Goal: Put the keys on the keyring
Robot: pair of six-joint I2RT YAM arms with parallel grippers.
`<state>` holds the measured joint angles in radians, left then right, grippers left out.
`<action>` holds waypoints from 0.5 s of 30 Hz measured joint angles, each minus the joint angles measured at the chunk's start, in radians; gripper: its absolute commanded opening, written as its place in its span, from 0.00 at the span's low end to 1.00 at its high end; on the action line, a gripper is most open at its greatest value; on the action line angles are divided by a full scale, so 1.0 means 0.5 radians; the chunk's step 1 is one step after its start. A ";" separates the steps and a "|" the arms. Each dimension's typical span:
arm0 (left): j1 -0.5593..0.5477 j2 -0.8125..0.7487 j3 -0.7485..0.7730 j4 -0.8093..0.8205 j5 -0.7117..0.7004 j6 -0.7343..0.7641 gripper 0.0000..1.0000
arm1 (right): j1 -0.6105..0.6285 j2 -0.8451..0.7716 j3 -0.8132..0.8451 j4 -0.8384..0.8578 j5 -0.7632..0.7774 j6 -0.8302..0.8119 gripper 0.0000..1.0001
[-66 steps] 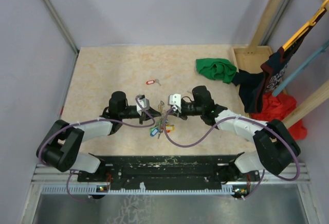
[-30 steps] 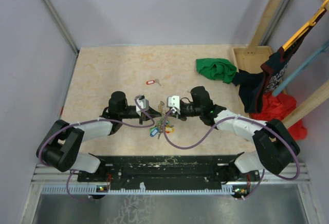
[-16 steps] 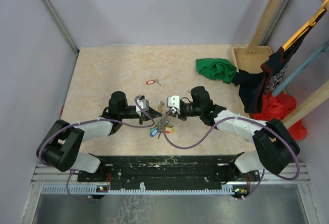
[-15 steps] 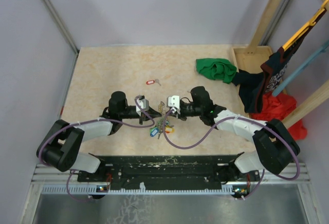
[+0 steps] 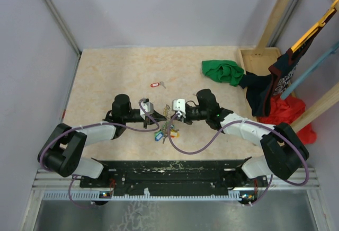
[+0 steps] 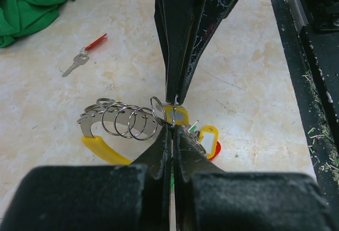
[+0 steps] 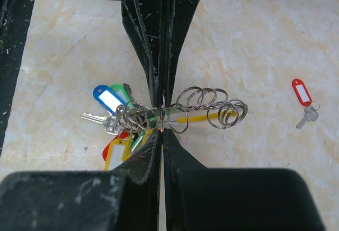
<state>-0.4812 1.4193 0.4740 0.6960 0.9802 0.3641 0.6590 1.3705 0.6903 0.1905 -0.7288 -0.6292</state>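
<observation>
My two grippers meet tip to tip over the middle of the table, just above the keyring (image 5: 166, 127). The keyring (image 7: 206, 106) is a metal bunch with several small rings, a silver key (image 7: 95, 118) and blue (image 7: 108, 96), green, yellow (image 6: 208, 138) and red tags. The left gripper (image 6: 172, 126) is shut, with a thin ring (image 6: 157, 108) of the bunch pinched at its tips. Facing it, the right gripper (image 7: 162, 129) is shut on the same thin ring. No loose keys show between the fingers.
A key with a red oblong tag (image 5: 155, 85) lies on the table beyond the grippers. A green cloth (image 5: 222, 72) sits at the back right beside a wooden tray (image 5: 258, 57) and dark and red clothes (image 5: 275, 98). Walls close in the left and far sides.
The right gripper edged slightly left toward the left one about two seconds ago. Since then both arms and the bunch have held still.
</observation>
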 measured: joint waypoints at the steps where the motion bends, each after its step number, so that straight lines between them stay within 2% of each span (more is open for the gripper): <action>1: 0.000 0.000 0.000 -0.001 0.002 -0.001 0.00 | 0.000 0.000 0.000 -0.001 -0.002 -0.001 0.00; 15: 0.000 0.005 0.000 -0.001 0.017 -0.001 0.00 | 0.000 0.000 0.025 -0.053 -0.030 -0.014 0.00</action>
<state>-0.4812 1.4216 0.4740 0.6956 0.9886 0.3637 0.6590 1.3705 0.7029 0.1638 -0.7437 -0.6361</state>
